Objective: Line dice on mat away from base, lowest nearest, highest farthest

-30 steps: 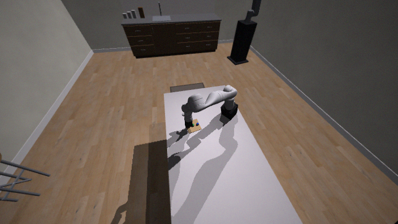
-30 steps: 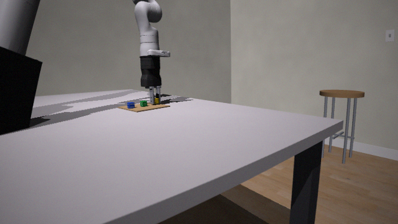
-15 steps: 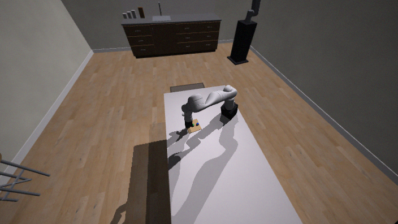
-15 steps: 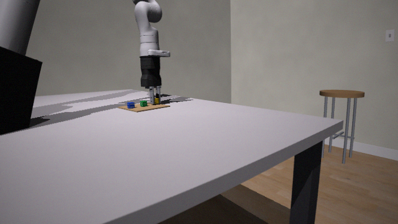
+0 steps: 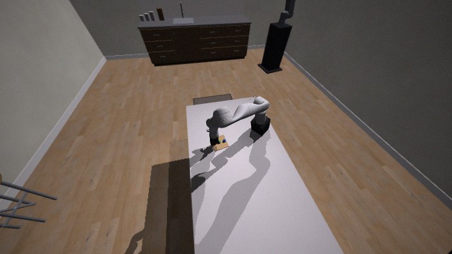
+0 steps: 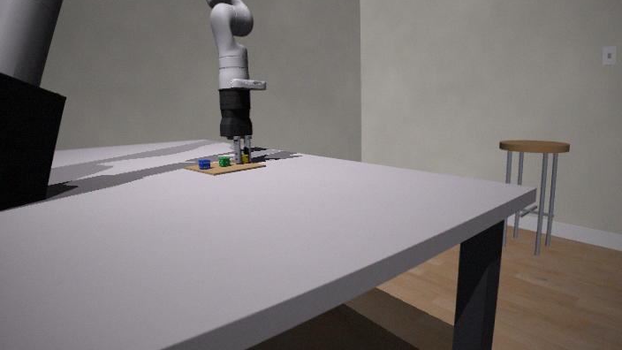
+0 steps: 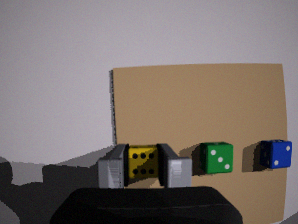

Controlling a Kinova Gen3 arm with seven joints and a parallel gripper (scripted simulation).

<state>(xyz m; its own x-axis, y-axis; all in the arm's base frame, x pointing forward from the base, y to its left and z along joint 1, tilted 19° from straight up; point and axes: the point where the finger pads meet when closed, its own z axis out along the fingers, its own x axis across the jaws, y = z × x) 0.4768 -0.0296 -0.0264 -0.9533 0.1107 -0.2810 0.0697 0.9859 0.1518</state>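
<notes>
A tan mat [image 7: 200,129] lies flat on the white table; it also shows in the exterior view [image 6: 225,168] and the top view [image 5: 220,143]. My gripper [image 7: 142,158] is shut on the yellow die [image 7: 144,163], which shows several black pips, low over the mat's near-left part. The green die [image 7: 216,159] sits on the mat just right of it, and the blue die [image 7: 276,153] right of that. In the exterior view the gripper [image 6: 242,157] stands upright with the yellow die [image 6: 245,158] at mat level, the green die [image 6: 223,161] and the blue die [image 6: 204,163] in a row toward the base.
The arm's black base [image 5: 259,126] stands at the table's far right edge. A round stool [image 6: 533,190] stands on the floor beyond the table. A second arm on a black pedestal [image 5: 275,46] stands by the far wall.
</notes>
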